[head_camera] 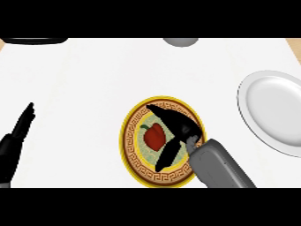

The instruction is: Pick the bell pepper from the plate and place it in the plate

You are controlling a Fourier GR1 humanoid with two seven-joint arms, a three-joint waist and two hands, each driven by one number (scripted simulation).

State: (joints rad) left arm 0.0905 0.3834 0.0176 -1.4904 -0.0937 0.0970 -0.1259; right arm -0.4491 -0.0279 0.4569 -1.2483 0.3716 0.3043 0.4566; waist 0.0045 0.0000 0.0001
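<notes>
So the robot's right hand [186, 129] is parked over the round plate with the yellow rim and brown key-pattern band [128, 146]. Its grey forearm [221, 167] comes in from the near right, angled toward the far left. The hand is spread wide. The fingers [164, 113] stretch out straight toward the plate's far edge, and the thumb [166, 155] points back toward the near edge, so together they make an open V. The red bell pepper with its little green stem [155, 136] sits in the middle of that patterned plate, right in the mouth of the V and left of the palm. Can't really tell if anything's touching it, but nothing is curled around it.

Off to the right, apart from the patterned one, there's a plain white plate [280, 110] on the white counter [81, 88]. The left hand [9, 148] rests at the near left edge with its fingers straight, together and pointing away. At the far edge are a grey rounded thing [181, 42] and a dark flat shape [34, 40], both cut off.
</notes>
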